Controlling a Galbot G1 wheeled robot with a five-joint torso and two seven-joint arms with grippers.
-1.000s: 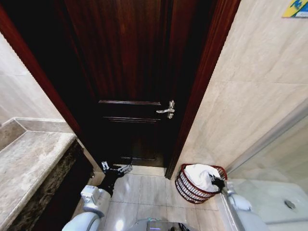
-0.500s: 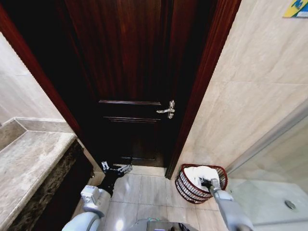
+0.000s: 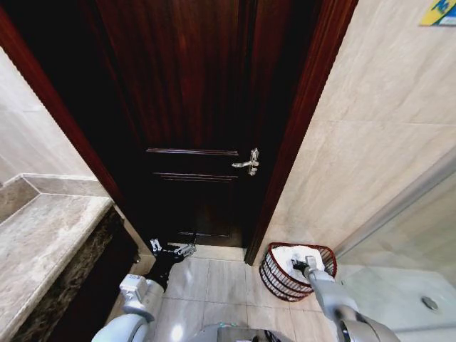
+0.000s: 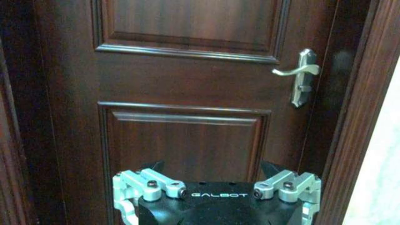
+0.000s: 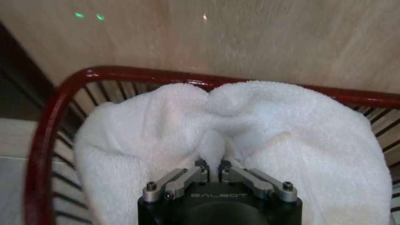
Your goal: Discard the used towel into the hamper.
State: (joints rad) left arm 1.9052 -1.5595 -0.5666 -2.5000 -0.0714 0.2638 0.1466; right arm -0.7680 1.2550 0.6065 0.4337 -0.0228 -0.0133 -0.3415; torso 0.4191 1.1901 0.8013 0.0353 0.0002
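Pale tiled bathroom floor (image 3: 214, 281), with one dark wooden door (image 3: 189, 121) beside one round red-brown barred hamper (image 3: 274, 274). One white fluffy towel (image 5: 156, 126) piled inside that hamper. Right gripper (image 5: 212, 164) reaching down into the hamper, jaws pinching a towel fold. Left gripper (image 4: 216, 187) low before the door, jaws spread.

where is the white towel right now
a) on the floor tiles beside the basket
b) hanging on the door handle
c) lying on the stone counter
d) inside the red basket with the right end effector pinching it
d: the towel sits bunched inside the basket by the wall, and the right end effector has its fingers closed on a fold of it; the left end effector hangs low in front of the door.
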